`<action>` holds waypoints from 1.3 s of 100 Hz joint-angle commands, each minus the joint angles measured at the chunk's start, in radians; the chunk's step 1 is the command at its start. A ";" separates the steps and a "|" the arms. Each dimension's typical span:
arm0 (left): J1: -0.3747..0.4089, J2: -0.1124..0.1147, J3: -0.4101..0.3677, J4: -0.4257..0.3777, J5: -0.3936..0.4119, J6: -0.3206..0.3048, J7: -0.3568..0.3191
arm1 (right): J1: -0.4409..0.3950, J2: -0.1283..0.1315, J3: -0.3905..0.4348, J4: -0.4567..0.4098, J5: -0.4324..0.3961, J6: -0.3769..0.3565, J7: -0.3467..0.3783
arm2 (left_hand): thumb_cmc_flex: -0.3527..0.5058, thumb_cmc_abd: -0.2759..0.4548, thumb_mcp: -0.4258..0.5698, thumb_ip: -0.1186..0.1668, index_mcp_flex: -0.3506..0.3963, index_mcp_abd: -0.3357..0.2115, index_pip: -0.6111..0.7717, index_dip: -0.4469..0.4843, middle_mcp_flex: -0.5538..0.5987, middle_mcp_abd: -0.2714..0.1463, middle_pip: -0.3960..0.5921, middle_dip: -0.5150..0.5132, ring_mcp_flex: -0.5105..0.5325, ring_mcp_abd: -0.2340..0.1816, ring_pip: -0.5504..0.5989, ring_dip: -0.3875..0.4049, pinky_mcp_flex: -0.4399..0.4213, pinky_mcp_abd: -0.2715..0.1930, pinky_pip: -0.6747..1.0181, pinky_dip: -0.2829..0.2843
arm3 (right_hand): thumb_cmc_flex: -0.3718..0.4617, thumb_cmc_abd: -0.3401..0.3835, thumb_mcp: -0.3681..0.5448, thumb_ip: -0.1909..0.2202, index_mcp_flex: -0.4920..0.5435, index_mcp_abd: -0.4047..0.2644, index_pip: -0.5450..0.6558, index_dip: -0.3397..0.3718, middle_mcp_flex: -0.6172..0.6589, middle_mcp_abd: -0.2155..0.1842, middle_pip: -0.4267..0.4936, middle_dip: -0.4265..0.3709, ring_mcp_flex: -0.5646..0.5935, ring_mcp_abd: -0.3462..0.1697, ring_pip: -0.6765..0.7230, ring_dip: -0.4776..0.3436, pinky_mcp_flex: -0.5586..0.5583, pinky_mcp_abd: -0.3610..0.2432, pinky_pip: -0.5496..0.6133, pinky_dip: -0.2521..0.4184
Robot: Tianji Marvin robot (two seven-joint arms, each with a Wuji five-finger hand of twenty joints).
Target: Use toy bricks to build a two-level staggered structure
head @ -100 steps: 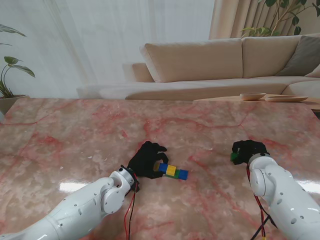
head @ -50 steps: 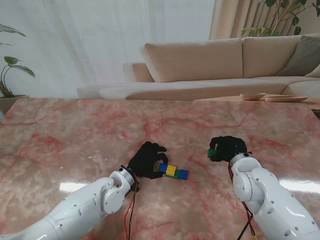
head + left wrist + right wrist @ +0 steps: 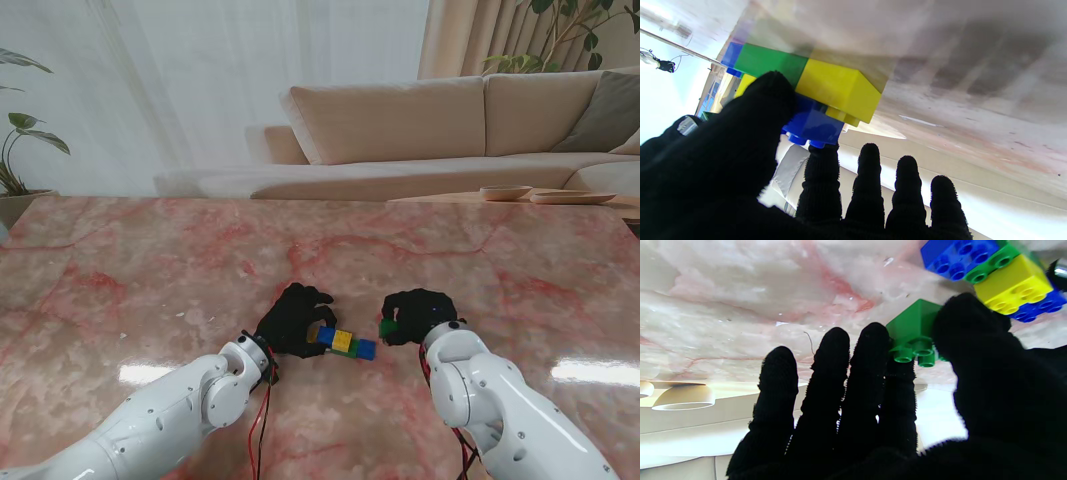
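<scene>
A small brick structure [image 3: 345, 343] lies at mid-table: a lower row with a yellow brick [image 3: 840, 90], a green brick [image 3: 770, 61] and a blue end brick [image 3: 957, 255], and an upper yellow brick [image 3: 1013, 286] beside an upper blue brick [image 3: 813, 125]. My left hand [image 3: 293, 320] is at the structure's left end, thumb and index finger held open around that upper blue brick. My right hand [image 3: 415, 315] hovers just right of the structure, shut on a loose green brick [image 3: 386, 327] [image 3: 913, 330] held between thumb and index finger, studs facing away from the table.
The pink marble table [image 3: 150, 280] stretches around both hands. Two shallow bowls [image 3: 505, 192] sit on a wooden table beyond its far right edge. A beige sofa [image 3: 400, 120] stands beyond the table, a plant [image 3: 20, 150] at the far left.
My right hand has carried the green brick leftward, from the right side of the table to just beside the structure. The left hand and the structure have stayed still.
</scene>
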 commanded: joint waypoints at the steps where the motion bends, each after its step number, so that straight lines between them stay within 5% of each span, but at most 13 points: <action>1: 0.038 0.014 0.018 0.066 0.004 0.009 -0.015 | -0.007 -0.006 -0.015 0.001 -0.004 0.012 0.007 | -0.018 0.016 0.031 0.011 0.007 -0.020 0.004 0.016 0.008 -0.018 -0.012 0.002 0.022 0.015 -0.008 -0.001 -0.009 0.000 -0.001 0.008 | 0.039 0.082 0.051 -0.008 0.107 -0.077 0.110 0.025 0.024 0.006 0.003 0.020 0.031 0.001 0.024 0.024 -0.011 -0.001 0.045 0.033; 130: 0.039 0.013 0.019 0.059 0.001 0.005 -0.022 | 0.120 -0.007 -0.274 0.075 -0.011 0.189 0.004 | -0.021 0.019 0.033 0.013 0.005 -0.016 0.001 0.017 0.009 -0.016 -0.012 0.003 0.023 0.016 -0.007 0.000 -0.009 0.000 -0.001 0.011 | 0.022 0.111 0.002 -0.006 0.099 -0.070 0.108 0.022 0.007 0.012 0.028 0.025 0.019 0.001 0.053 0.043 -0.018 -0.013 0.083 0.043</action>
